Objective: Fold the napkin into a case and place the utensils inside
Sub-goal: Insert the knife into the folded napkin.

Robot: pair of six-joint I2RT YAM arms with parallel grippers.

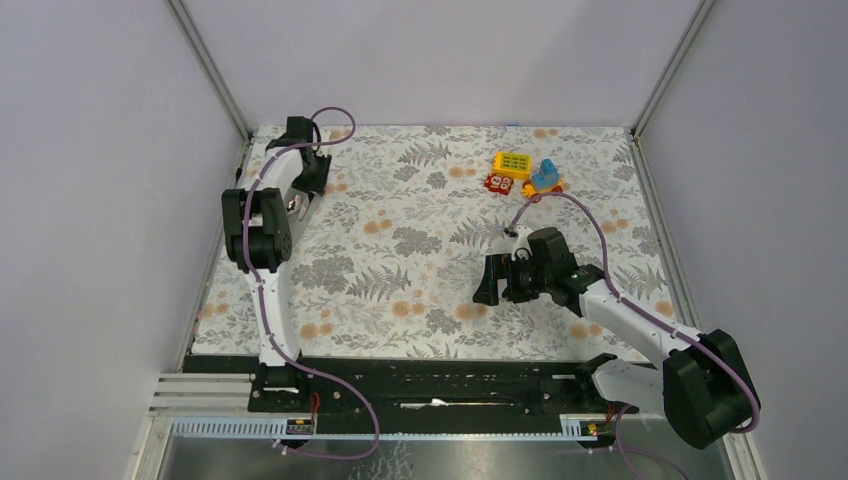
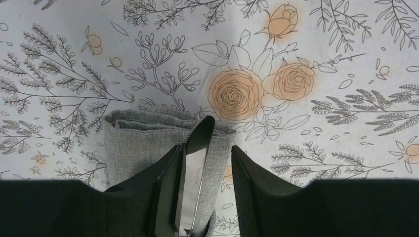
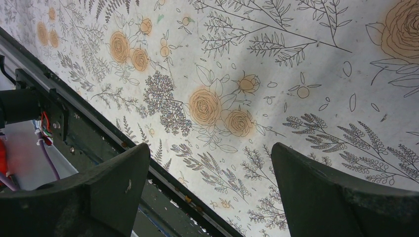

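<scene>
Grey napkin (image 2: 133, 148) lies on floral tablecloth (image 1: 400, 215) between pale walls (image 1: 440, 60).

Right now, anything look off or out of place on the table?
Only minor things. The knife lies slanted across the folded napkin, between the left arm's open jaws; whether it is tucked inside is unclear. No other utensil shows. Toy blocks sit far right.
</scene>
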